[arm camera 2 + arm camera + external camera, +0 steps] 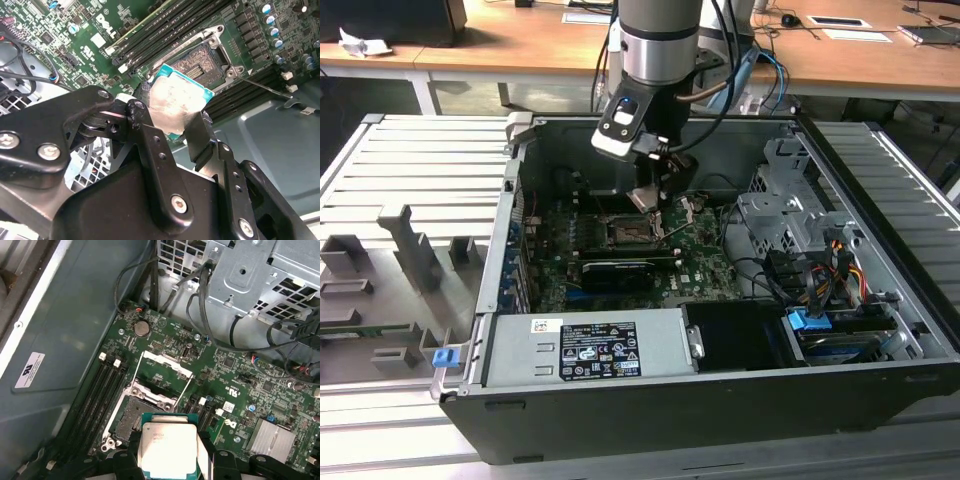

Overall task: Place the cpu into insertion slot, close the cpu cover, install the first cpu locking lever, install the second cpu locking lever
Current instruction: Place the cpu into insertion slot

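Note:
My gripper (655, 200) is shut on the cpu (172, 102), a pale silvery square with a green rim, gripped by its two side edges between the black fingers (145, 132). The cpu (167, 445) hangs tilted just above one edge of the insertion slot (131, 416) and partly overlaps it; I see no contact. The dark socket (205, 62) lies bare with its pin field showing. The cpu cover (167, 361) stands flipped open at the slot's right side in the exterior view. Thin wire levers (131, 380) stick up along the slot's sides. In the exterior view the slot (625, 232) lies just below the fingers.
Memory slots (102, 390) flank the socket. A long black card (620, 272) lies across the board in front of it. A grey drive cage (780, 210) and loose cables (790, 270) fill the exterior view's right. The power supply (585, 350) sits at the case's near wall.

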